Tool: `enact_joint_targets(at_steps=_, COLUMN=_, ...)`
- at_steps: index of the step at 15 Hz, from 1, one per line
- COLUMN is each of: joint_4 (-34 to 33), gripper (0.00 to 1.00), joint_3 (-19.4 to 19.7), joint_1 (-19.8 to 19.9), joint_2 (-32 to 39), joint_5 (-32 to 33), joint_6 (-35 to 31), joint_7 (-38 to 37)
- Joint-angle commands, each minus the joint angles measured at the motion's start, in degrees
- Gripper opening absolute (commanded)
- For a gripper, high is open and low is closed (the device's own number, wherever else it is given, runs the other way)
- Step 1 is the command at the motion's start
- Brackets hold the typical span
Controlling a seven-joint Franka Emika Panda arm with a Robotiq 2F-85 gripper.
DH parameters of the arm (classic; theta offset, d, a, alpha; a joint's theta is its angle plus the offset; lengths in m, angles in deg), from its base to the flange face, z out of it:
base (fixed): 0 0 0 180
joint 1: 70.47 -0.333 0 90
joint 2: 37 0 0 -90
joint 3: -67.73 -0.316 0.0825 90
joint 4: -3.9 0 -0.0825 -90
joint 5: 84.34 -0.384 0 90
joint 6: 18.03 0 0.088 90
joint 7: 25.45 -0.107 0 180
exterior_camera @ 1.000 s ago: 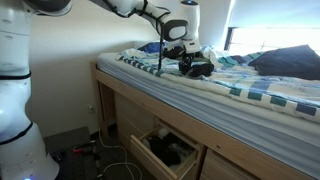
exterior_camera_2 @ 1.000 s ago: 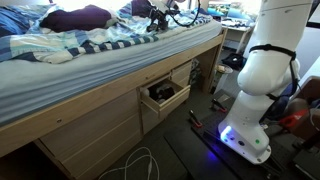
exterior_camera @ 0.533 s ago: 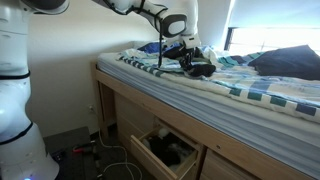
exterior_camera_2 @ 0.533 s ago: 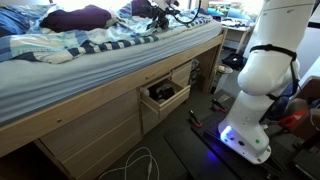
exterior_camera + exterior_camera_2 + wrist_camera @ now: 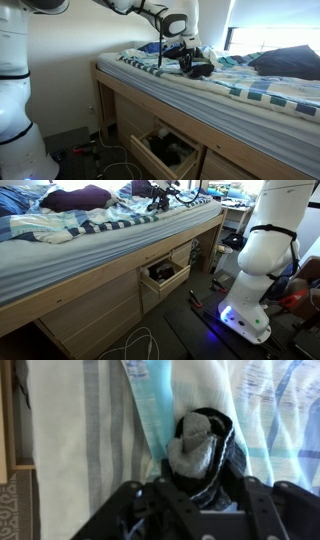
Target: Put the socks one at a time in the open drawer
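Observation:
A rolled black sock (image 5: 205, 455) with a grey fleecy inside lies on the striped bedding. In the wrist view it sits between the two fingers of my gripper (image 5: 198, 500). The jaws stand apart, one on each side of the sock, and the sock looks unsqueezed. In both exterior views the gripper (image 5: 187, 53) (image 5: 160, 200) hangs low over the bed's corner, right at a small heap of black socks (image 5: 198, 67). The pale wood drawer (image 5: 150, 160) (image 5: 158, 284) stands pulled open under the bed, with dark pieces lying inside it.
A large dark navy pillow (image 5: 285, 62) (image 5: 75, 198) rests further along the bed. The robot's white base (image 5: 251, 321) stands on a dark platform beside the drawer. Loose cables (image 5: 140, 345) trail over the floor. A wall runs behind the bed's head.
The gripper has risen very slightly over the sock heap and its jaws have shifted a little. The socks and the drawer stay where they were.

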Motion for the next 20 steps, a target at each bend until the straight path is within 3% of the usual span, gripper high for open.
enact_joint_targets(at_steps=1, joint_4=-0.8, gripper=0.68, joint_3=0.6, joint_1=-0.2, joint_2=-0.8, joint_5=1.6, joint_6=2.5, joint_7=-2.0)
enact_joint_targets(at_steps=3, joint_4=-0.8, gripper=0.7, joint_3=0.6, joint_1=-0.3, joint_2=-1.3, joint_5=1.8, joint_6=3.0, joint_7=-2.4)
enact_joint_targets(at_steps=7, joint_4=-1.0, gripper=0.99, joint_3=1.1, joint_1=0.1, joint_2=-2.9, joint_5=2.5, joint_6=4.9, joint_7=-2.5)
enact_joint_targets(at_steps=9, joint_4=-1.6, gripper=1.0, joint_3=1.2, joint_1=0.7, joint_2=-3.0, joint_5=1.6, joint_6=5.7, joint_7=-1.7)
enact_joint_targets(at_steps=15, joint_4=-4.3, gripper=0.84, joint_3=0.6, joint_1=1.7, joint_2=-1.0, joint_5=-1.4, joint_6=8.4, joint_7=0.1)
enact_joint_targets(at_steps=18, joint_4=-5.7, gripper=0.95, joint_3=0.1, joint_1=1.3, joint_2=-0.2, joint_5=-2.3, joint_6=9.0, joint_7=0.0)
enact_joint_targets(at_steps=20, joint_4=-6.6, gripper=0.96, joint_3=-0.4, joint_1=0.9, joint_2=0.6, joint_5=-2.5, joint_6=9.2, joint_7=0.1)
